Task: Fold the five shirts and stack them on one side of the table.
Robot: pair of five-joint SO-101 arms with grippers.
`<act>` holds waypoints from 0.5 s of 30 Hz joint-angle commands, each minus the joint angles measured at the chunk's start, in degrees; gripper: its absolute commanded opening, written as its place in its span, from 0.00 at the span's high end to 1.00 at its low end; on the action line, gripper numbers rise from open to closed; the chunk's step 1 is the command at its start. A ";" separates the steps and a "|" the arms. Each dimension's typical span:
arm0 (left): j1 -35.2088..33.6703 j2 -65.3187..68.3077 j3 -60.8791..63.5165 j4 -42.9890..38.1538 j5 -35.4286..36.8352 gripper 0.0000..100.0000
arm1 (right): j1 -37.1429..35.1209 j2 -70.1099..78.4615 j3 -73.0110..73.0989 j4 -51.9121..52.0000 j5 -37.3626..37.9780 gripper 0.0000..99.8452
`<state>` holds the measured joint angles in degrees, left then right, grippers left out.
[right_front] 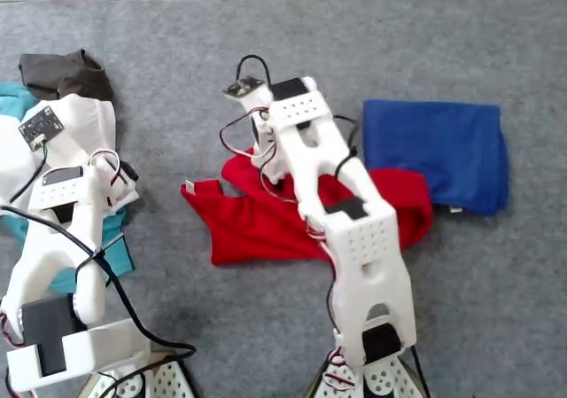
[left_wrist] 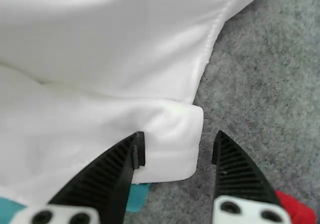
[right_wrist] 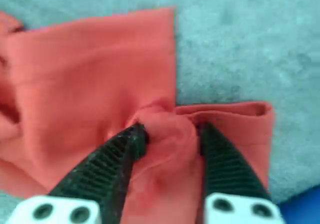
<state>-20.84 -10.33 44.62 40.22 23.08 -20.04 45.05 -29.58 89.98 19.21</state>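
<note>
A red shirt (right_front: 257, 225) lies crumpled at the table's middle. My right gripper (right_front: 262, 157) is closing on a bunched fold of the red shirt (right_wrist: 90, 74), lying between its fingers (right_wrist: 122, 159). At the left, a white shirt (right_front: 89, 123) lies over a teal shirt (right_front: 115, 249), with a dark grey shirt (right_front: 62, 72) behind them. My left gripper (left_wrist: 179, 144) stands open, straddling a folded corner of the white shirt (left_wrist: 100, 59). A blue shirt (right_front: 438, 150) lies folded at the right, touching the red one.
Grey felt covers the table (right_front: 496, 309), with bare room at the front right and along the far edge. Cables trail from the left arm near the front left.
</note>
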 commanded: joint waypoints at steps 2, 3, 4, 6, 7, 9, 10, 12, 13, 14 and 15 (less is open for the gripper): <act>0.40 -0.62 -1.89 0.00 -2.55 0.77 | 0.79 5.67 -14.20 9.49 0.09 0.99; 0.40 -0.62 -1.89 0.00 -2.55 0.77 | 1.23 6.02 -16.92 10.99 0.00 0.98; 0.40 -0.62 -1.89 -0.09 -2.55 0.77 | 1.93 6.11 -18.95 11.16 -0.09 0.98; 0.48 -0.62 -1.89 -0.09 -2.55 0.77 | 2.99 4.70 -21.32 11.16 -0.09 0.99; 0.48 -0.62 -1.89 -0.09 -2.64 0.77 | 2.99 3.38 -21.85 11.16 -0.09 0.99; 0.40 -0.62 -1.98 -0.18 -2.73 0.77 | 2.81 -0.40 -21.76 11.16 -0.09 0.99; 0.40 -0.62 -1.98 -0.18 -2.73 0.77 | 2.64 -2.68 -21.76 11.16 -0.09 0.99; 0.40 -0.62 -1.98 -0.18 -2.73 0.77 | 2.02 -7.69 -21.76 11.16 -0.09 0.99; 0.40 -0.62 -2.07 -0.18 -2.73 0.77 | 1.93 -10.51 -21.76 11.16 -0.09 0.99; 0.40 -0.35 -2.33 -0.18 -2.73 0.77 | 1.67 -13.14 -21.76 11.16 -0.09 0.99; 0.40 -0.26 -2.68 -0.09 -2.73 0.77 | 1.23 -15.78 -21.85 11.16 0.00 0.99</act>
<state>-20.84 -10.33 44.62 40.22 20.88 -17.76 39.60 -47.78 100.70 19.21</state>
